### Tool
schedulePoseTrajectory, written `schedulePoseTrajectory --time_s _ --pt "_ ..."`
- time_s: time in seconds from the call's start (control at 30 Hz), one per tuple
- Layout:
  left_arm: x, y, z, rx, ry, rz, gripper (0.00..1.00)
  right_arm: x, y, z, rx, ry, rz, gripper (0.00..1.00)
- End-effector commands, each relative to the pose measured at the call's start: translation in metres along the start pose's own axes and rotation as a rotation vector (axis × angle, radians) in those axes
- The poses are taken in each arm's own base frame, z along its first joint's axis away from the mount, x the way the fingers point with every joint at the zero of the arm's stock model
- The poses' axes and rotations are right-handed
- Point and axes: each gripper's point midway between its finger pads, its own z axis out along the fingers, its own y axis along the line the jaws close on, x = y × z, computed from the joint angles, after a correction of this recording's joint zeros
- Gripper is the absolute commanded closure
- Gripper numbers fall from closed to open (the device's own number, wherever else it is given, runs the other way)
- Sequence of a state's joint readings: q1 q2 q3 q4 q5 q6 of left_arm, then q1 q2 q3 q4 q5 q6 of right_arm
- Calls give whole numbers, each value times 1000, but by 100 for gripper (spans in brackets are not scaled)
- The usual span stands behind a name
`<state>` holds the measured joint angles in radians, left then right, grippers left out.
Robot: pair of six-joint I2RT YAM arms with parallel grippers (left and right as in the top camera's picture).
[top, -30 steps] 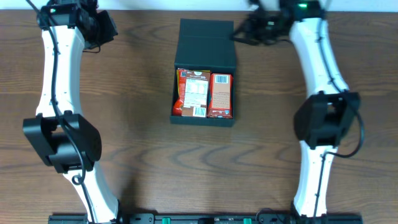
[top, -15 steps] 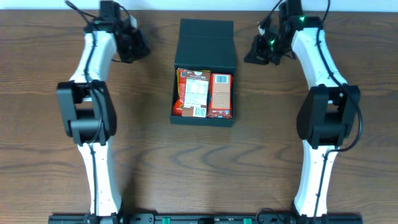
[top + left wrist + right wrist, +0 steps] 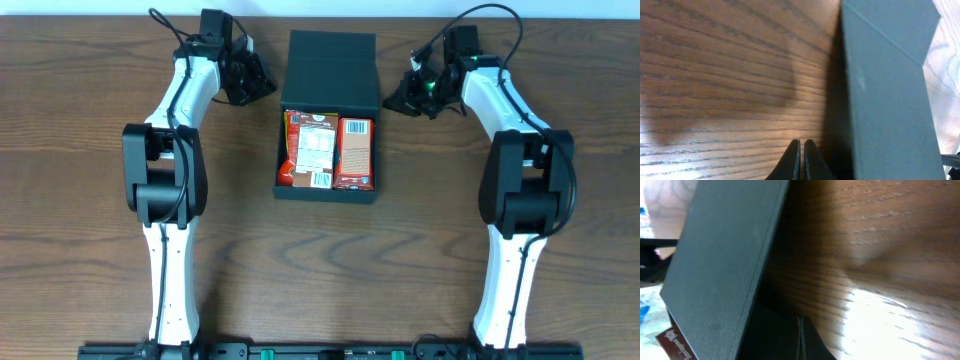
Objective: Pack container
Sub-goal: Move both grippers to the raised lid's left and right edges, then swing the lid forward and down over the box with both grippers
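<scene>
Pressed together, the left gripper (image 3: 258, 82) sits just beside the folded-back flap's (image 3: 330, 58) left edge. The right gripper (image 3: 402, 97), fingertips likewise closed tight, flanks its right edge. The container (image 3: 327, 193), rectangular matte dark cardboard, lies at the middle of the table's (image 3: 80, 200) far edge with three glossy snack packets (image 3: 328, 150) inside. Uneven nudges could skew the light box or crease the hinge.

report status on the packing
Left gripper shut, left of lid. Right gripper shut, right of lid. Container open, three snack packets inside. Nothing blocking lid.
</scene>
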<state>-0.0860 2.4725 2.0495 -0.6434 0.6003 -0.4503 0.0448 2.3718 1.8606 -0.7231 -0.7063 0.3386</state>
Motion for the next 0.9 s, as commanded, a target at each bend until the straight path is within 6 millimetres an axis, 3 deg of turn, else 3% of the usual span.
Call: schedulePoseTrajectory --time_s 0.0,0.3,0.47,0.87 --pt "0 3 7 26 13 -35 94 5 20 6 -88 22 1 99" --pt "12 -26 12 131 62 1 94 11 48 27 -242 64 -34 98" --pt "12 -40 8 212 78 22 94 14 58 24 -303 84 -44 98" --pt "-3 -79 -39 601 88 214 94 11 91 0 -544 97 -157 98"
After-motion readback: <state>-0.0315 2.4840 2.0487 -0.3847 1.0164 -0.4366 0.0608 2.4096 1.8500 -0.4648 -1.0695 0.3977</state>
